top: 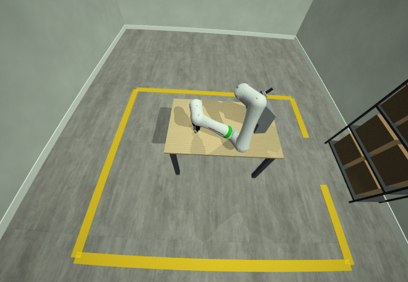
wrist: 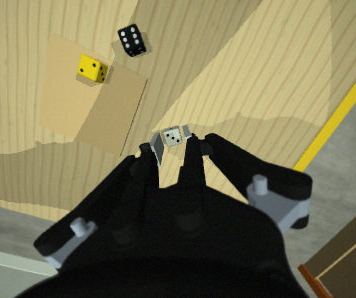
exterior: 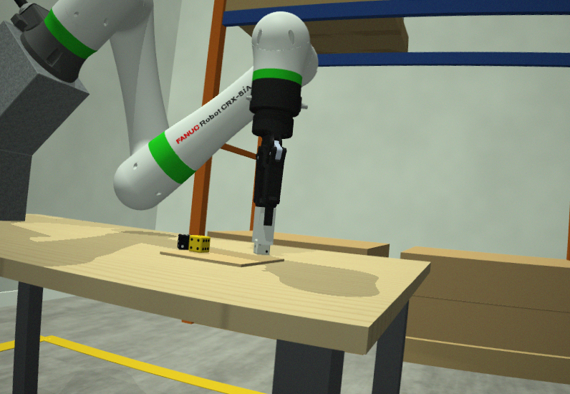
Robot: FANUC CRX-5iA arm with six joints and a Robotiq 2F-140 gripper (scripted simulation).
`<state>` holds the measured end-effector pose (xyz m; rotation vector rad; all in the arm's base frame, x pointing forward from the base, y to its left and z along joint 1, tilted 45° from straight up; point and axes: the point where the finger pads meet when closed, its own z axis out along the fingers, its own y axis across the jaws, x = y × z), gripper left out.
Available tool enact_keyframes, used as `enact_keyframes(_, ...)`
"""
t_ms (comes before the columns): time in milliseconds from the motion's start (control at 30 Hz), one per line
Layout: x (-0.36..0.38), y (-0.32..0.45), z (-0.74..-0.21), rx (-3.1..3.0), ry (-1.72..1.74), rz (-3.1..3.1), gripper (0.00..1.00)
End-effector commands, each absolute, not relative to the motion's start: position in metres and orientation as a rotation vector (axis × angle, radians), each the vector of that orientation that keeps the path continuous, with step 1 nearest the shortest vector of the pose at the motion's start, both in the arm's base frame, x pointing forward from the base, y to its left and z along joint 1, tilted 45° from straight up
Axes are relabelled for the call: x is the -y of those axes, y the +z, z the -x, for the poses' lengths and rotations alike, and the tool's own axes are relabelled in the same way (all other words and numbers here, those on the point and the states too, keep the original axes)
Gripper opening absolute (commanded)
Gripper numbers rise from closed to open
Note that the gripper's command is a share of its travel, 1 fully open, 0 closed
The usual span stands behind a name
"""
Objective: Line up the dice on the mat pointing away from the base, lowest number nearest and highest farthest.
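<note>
"White, three pips up: which die (exterior: 261, 250) (wrist: 172, 136) is that, and is it gripped?"

"It is flanked by the narrowly parted fingertips of the gripper (top: 196, 129) (exterior: 263, 241) (wrist: 173, 137), unclamped, on the counter (top: 184, 146) (exterior: 184, 279) (wrist: 220, 80) beside the mat (exterior: 230, 258) (wrist: 75, 110)."

"And the others?"

"The yellow die (exterior: 198, 243) (wrist: 91, 68), two up, is carried by the mat; the black die (exterior: 182, 242) (wrist: 131, 40), six up, is seen just off its edge."

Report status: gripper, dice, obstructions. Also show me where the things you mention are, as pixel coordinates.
Gripper (exterior: 263, 242) (wrist: 173, 137) open around white die (exterior: 261, 248) (wrist: 172, 136), off mat (exterior: 220, 258) (wrist: 75, 95). Yellow die (exterior: 199, 243) (wrist: 91, 68) on mat; black die (exterior: 182, 241) (wrist: 131, 39) off. No obstruction seen.
</note>
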<state>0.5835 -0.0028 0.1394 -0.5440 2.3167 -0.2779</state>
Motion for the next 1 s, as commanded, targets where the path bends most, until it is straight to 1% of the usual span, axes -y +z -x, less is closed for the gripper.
enact_keyframes(0, 0.003, 0.1352, -0.5879, -2.316, -0.278, 0.544, 0.25)
enact_keyframes(967, 0.0034, 0.1279, -0.595, -2.316, -0.278, 0.544, 0.25)
